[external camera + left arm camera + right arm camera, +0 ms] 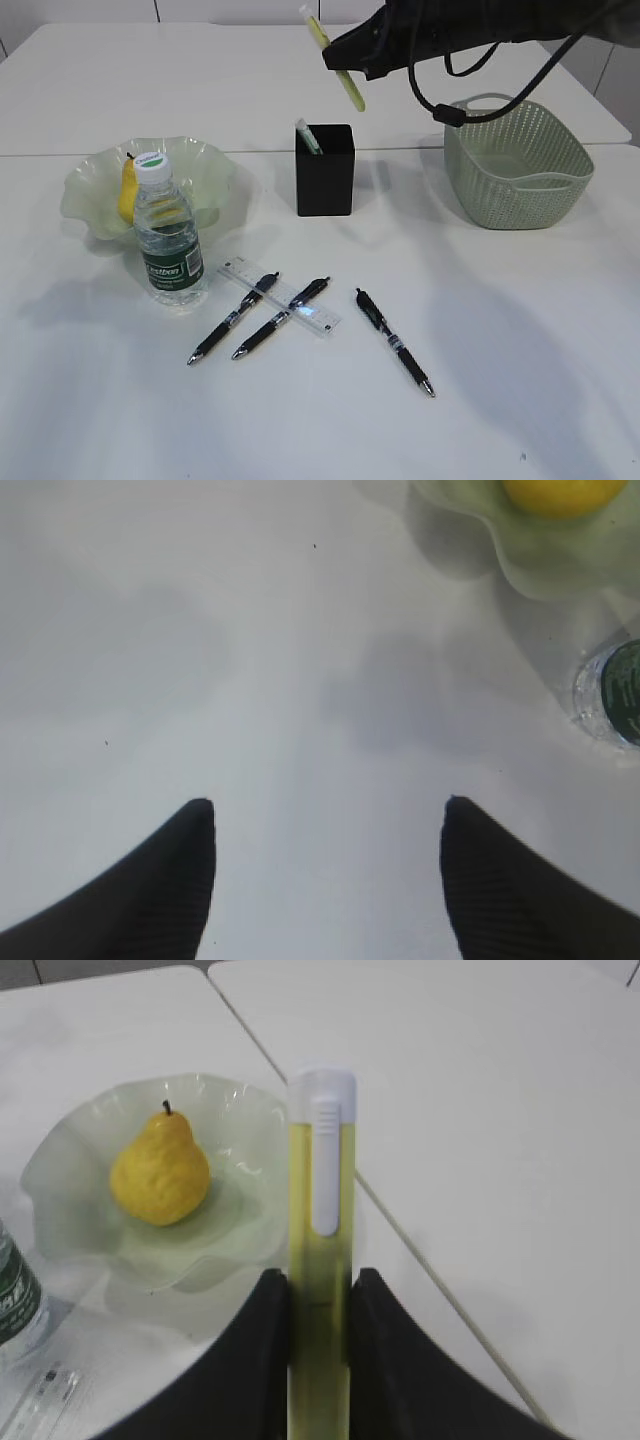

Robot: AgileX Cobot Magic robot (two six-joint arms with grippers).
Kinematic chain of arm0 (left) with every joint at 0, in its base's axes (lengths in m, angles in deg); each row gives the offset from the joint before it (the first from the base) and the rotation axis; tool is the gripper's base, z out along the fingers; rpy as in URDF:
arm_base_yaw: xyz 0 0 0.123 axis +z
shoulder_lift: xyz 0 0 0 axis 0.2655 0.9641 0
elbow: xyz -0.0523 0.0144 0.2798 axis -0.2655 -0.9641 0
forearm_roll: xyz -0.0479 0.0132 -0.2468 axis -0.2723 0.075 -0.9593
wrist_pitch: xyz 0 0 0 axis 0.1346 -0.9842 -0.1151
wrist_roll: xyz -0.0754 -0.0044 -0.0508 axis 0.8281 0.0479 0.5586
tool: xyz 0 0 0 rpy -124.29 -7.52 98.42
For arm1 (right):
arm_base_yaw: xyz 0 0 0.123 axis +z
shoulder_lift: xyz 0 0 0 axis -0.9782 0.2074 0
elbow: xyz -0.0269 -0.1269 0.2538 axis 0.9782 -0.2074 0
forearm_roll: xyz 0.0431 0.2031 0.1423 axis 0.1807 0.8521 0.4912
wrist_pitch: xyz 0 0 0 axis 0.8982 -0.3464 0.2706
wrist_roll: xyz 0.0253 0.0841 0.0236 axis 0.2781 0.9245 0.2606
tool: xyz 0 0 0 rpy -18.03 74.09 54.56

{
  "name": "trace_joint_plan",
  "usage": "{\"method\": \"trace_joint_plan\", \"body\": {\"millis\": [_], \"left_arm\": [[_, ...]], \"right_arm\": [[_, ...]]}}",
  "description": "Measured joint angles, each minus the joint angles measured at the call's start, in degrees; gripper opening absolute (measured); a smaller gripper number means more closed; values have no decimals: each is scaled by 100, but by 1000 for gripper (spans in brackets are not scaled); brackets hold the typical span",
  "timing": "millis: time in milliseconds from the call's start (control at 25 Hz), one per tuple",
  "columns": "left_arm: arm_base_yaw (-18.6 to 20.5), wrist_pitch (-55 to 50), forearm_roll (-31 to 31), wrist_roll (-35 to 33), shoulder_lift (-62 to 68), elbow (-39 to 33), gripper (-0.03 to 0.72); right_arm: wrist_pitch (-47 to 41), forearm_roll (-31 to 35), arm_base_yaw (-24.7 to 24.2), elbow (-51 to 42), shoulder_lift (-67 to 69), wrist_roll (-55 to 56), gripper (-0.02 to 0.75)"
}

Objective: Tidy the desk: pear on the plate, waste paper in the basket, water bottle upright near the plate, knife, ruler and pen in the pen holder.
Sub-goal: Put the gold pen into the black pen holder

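My right gripper (345, 58) is shut on a yellow-green knife (353, 92) with a white slider. It holds the knife tilted in the air above the black pen holder (325, 175). The right wrist view shows the knife (320, 1210) between the jaws (320, 1278). A pale green item (307, 136) sticks out of the holder. The yellow pear (128, 190) lies on the green glass plate (215, 175). The water bottle (168, 240) stands upright in front of the plate. The clear ruler (238, 271) lies under two of three black pens (232, 318) (282, 317) (393, 340). My left gripper (328, 805) is open over bare table.
A green woven basket (520, 170) stands at the right; no paper shows. The left wrist view shows the pear (565, 492), the plate (540, 560) and the bottle (615, 695) at its right edge. A table seam runs behind the holder.
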Motion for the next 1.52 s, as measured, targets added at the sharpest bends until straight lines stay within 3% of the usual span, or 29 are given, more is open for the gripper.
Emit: {"method": "trace_joint_plan", "body": {"millis": [240,600,1160,1520], "left_arm": [[0,0,0,0,0,0,498],[0,0,0,0,0,0,498],[0,0,0,0,0,0,498],[0,88,0,0,0,0,498]], "right_arm": [[386,1158,0,0,361,-593,133],[649,1937,65,0,736,-1058,133],[1011,2972,65,0,980,-1863,132],[912,3036,65,0,1289,-1876,132]]}}
